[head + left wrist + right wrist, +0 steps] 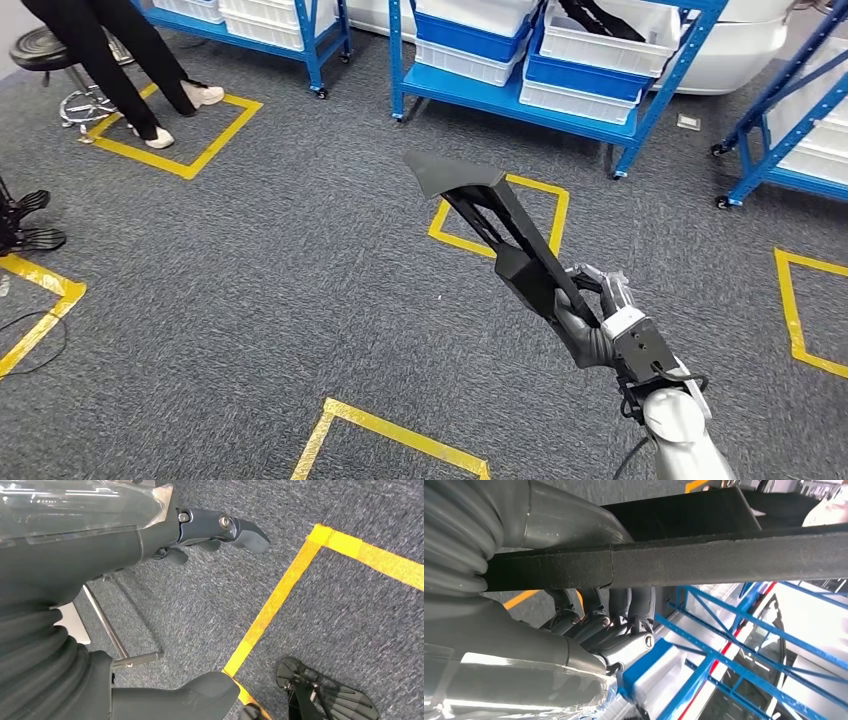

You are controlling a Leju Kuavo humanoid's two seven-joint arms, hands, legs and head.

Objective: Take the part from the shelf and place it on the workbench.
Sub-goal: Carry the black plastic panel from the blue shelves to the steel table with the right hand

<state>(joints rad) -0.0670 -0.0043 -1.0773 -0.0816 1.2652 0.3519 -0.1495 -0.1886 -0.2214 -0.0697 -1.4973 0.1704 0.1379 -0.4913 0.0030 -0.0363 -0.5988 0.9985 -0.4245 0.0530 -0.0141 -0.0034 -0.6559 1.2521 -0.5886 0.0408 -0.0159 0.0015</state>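
Observation:
My right hand (598,318) grips the lower end of the part (497,222), a long black bar with a flat triangular head, and holds it slanting up and forward over the grey carpet. From the right wrist camera, the part (704,560) is a dark bar lying across the palm, with the fingers (616,612) curled around it. My left hand (95,560) hangs over the carpet with fingers and thumb apart and nothing in it.
A blue shelf (600,125) with white and blue bins stands ahead, with others at the back left (318,45) and far right (765,150). A person's legs (125,70) and a stool (45,48) are at the far left. Yellow tape squares (400,432) mark the floor.

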